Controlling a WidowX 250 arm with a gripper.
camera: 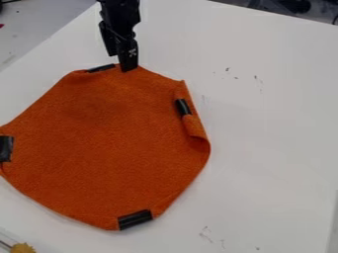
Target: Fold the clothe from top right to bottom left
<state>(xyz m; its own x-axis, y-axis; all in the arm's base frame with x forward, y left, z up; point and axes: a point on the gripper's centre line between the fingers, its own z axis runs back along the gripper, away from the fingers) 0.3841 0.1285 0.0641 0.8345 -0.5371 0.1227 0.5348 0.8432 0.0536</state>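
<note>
And here we are at the white table [264, 148], with the gripper [122, 61] hanging down from 11 o'clock in view, its tip right over the cloth's rim at 12 o'clock. How wide is it? Can't tell from here! Nor can I tell whether it has a pinch of cloth or is touching it at all.

Now the cloth [105, 143]: orange, spread broadly from the middle of the view out to 9 o'clock, where it meets the view's edge. It's mostly flat, but look at 2 to 3 o'clock, where the rim curls over in a narrow roll!

Four black strips around that rim: one [100, 68] near 12, just beside the gripper on its 9 o'clock side; one [183, 107] at 2, up against the roll; one [135, 219] close to 6; and one [6, 148] at 9.

Down at 7 o'clock in view, a yellow thing [23, 248] sits near the corner, apart from the cloth. Small dark marks [257, 79] dot the table at 1 and 5.
</note>
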